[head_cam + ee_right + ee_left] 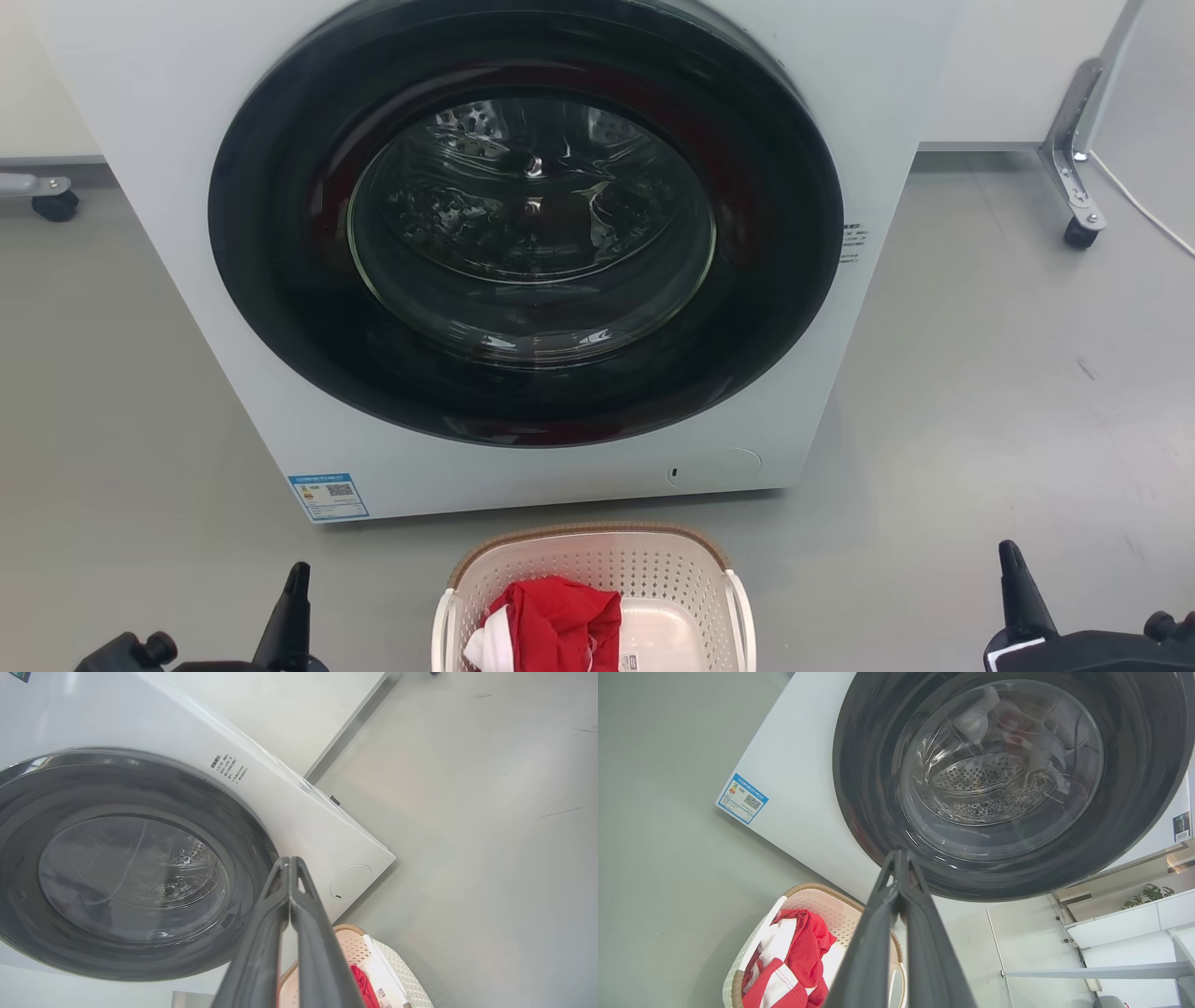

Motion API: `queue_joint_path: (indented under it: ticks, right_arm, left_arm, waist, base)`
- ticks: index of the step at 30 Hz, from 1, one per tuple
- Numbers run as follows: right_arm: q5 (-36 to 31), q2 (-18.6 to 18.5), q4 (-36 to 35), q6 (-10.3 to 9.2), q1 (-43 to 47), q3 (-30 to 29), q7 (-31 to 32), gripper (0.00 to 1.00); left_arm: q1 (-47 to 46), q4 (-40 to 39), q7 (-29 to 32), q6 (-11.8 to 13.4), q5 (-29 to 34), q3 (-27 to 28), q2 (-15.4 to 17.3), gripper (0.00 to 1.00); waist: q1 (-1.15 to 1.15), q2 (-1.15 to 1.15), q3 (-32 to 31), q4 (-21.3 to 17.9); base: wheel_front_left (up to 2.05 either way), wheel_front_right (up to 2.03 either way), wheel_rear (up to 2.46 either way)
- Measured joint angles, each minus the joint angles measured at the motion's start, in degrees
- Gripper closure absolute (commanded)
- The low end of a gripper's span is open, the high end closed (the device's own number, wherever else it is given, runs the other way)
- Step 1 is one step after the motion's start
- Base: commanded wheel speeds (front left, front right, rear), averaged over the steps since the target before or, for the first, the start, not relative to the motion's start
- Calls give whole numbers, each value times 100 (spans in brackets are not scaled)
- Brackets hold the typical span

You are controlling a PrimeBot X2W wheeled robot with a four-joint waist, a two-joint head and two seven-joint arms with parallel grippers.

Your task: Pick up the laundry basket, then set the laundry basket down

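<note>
From the head camera, the laundry basket (588,533) stands on the floor (980,373) just in front of the washing machine (177,280), between the two grippers and touched by neither. Its near half is cut off at the bottom edge, so the lower ends of its loop handles and part of the red garment (560,611) cannot be made out. The left gripper (297,581) and right gripper (1011,560) each show as one dark spike, well out to either side. The left wrist camera shows that arm's two fingers meeting at the tip with nothing between them. They cover the basket's far side, including most of one handle. The garment is heaped toward one end, so an uneven lift would likely tilt the basket and spill it. The right wrist camera shows those fingers pressed together too, empty, with a corner of the basket low beside them. With both pairs shut, a reach could shove a thin handle rather than catch it, or push the light basket against the machine.
</note>
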Motion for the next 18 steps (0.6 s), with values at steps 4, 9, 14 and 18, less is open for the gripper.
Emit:
queue_joint_path:
  ticks: [4, 9, 14, 18]
  right_arm:
    - [311, 15, 56, 51, -65, -87, 87, 100]
    - [721, 33, 91, 126, -107, -189, 183, 100]
    - [1126, 67, 143, 200, -180, -292, 285, 100]
    - [1434, 87, 180, 253, -225, -374, 378, 100]
  left_arm:
    - [-88, 45, 69, -52, -292, 74, -36, 100]
    - [-135, 135, 145, -115, -646, 192, -85, 100]
    - [-238, 190, 243, -204, -979, 297, -162, 100]
    - [-280, 246, 312, -255, -1260, 383, -199, 100]
  waist:
    - [0, 0, 4, 1]
    - [0, 0, 8, 3]
    - [0, 0, 13, 5]
    - [0, 0, 17, 6]
  base:
    - [0, 0, 0]
    - [0, 0, 0]
    - [0, 0, 0]
    - [0, 0, 0]
